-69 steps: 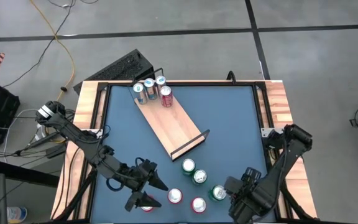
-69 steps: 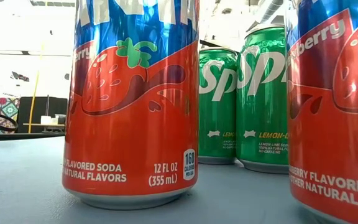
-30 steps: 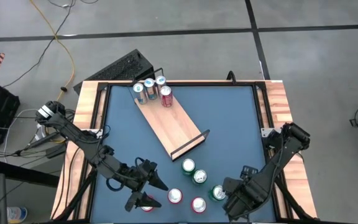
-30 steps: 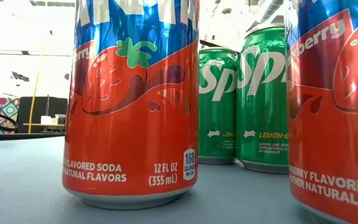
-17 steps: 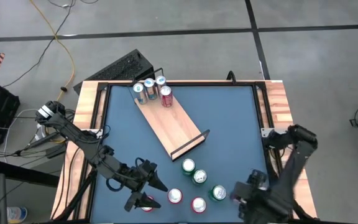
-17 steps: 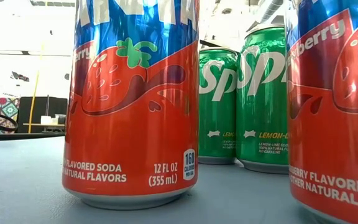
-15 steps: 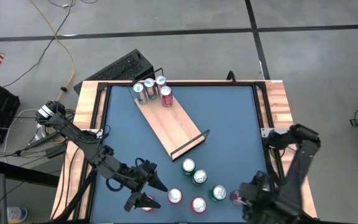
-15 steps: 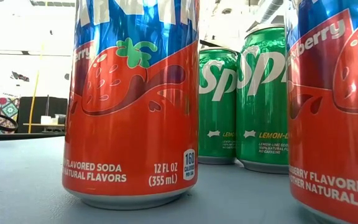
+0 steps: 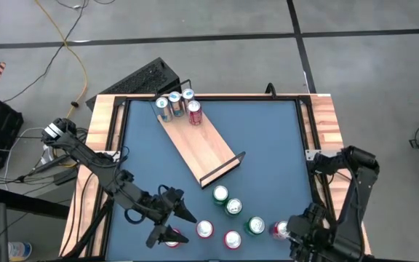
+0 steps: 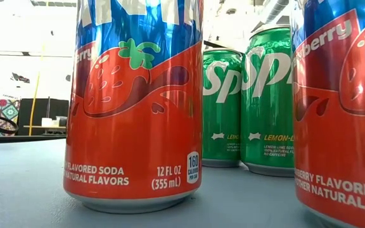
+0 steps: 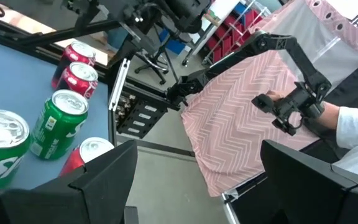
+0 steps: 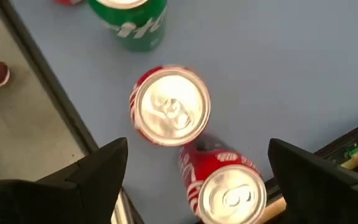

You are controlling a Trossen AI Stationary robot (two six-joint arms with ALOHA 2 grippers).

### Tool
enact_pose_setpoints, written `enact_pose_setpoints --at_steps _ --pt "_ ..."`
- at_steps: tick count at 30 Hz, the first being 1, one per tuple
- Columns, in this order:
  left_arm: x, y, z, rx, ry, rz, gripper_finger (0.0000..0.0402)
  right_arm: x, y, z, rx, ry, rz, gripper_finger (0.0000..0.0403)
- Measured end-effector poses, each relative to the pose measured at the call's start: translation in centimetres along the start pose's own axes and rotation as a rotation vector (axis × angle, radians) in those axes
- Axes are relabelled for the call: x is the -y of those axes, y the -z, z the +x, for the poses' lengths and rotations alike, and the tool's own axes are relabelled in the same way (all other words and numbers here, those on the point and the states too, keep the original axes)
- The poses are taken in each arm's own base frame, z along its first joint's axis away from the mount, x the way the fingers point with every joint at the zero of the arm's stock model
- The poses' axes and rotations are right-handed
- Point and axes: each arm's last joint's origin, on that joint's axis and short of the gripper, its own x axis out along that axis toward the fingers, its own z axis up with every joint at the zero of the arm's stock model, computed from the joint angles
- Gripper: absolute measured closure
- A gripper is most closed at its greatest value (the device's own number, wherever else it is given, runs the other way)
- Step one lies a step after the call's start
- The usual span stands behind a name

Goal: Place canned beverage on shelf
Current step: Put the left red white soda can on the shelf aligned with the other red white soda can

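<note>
At the near edge of the blue table (image 9: 268,145), the right tool (image 12: 191,168) hangs spread above two upright red cans: one red can (image 12: 169,107) stands just ahead of its fingers (image 12: 98,168), and a second red can (image 12: 225,186) sits between them, nearer the table's rim. In the high view the right tool (image 9: 308,227) is at the near right corner, with a red can (image 9: 278,231) showing just beside it. A green Sprite can (image 12: 129,18) stands a little farther in.

The left tool (image 9: 167,218) rests at the near left of the table, its fingers (image 11: 104,174) spread with nothing between them, above a red can (image 9: 172,240) at the table edge.

Between the two arms stands a loose cluster: a red strawberry soda can (image 9: 204,230), another red strawberry can (image 9: 232,239), a green can (image 9: 255,225), and farther in two Sprite cans (image 9: 233,207) and (image 9: 220,193). The low view is filled by the strawberry cans (image 10: 135,101) with Sprite cans (image 10: 268,101) behind.

Farther back, the shelf (image 9: 204,145) lies diagonally on the table, a black rail at its near end. At its far end stand two blue-and-silver cans (image 9: 164,107), (image 9: 174,100), a third silver-topped can (image 9: 188,95) and a red can (image 9: 194,112), close together
</note>
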Motion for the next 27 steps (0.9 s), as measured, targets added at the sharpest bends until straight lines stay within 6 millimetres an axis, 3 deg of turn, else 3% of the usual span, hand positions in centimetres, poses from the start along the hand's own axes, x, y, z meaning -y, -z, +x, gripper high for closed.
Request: enact_pose_setpoints --at_steps 9,14,21,27 --pt "-0.4 0.6 0.0 -0.056 -0.043 0.011 0.0074 -0.2 -1.9 2.6 0.009 0.029 -0.071 0.0029" --pt "-0.4 0.7 -0.1 -0.065 -0.044 0.013 0.0074 -0.7 -2.8 2.9 0.006 -0.014 -0.099 0.0029" --pt "-0.5 0.8 -0.1 -0.081 -0.059 0.016 0.0074 -0.4 -2.3 3.7 -0.003 0.015 -0.09 0.0029" --pt "-0.6 1.0 -0.1 -0.096 -0.064 0.017 0.0074 -1.1 -2.0 5.7 -0.063 -0.045 -0.092 0.0029"
